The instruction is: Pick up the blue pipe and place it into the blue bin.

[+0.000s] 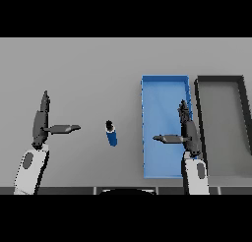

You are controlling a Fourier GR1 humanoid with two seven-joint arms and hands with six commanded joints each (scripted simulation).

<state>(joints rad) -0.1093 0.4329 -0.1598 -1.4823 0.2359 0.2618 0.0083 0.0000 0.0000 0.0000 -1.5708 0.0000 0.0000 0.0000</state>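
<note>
Blue pipe [111, 133] (lying free), left of blue bin [162, 93]

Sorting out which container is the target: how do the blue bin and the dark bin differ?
The blue bin is bright blue; the dark bin has black walls and a grey floor. The blue bin sits nearer the blue pipe; the dark bin lies farther right. Both are rectangular, side by side.

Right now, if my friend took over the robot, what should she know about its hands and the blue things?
Left hand: open, holding nothing, left of the blue pipe.
Right hand: open, holding nothing, over the blue bin near its right wall.
The pipe lies on the grey table between the left hand and the bin, touching neither.
A dark bin sits right of the blue one.
Done: nothing yet.
Left: grasp the pipe, carry it to the blue bin, drop it in.
</note>
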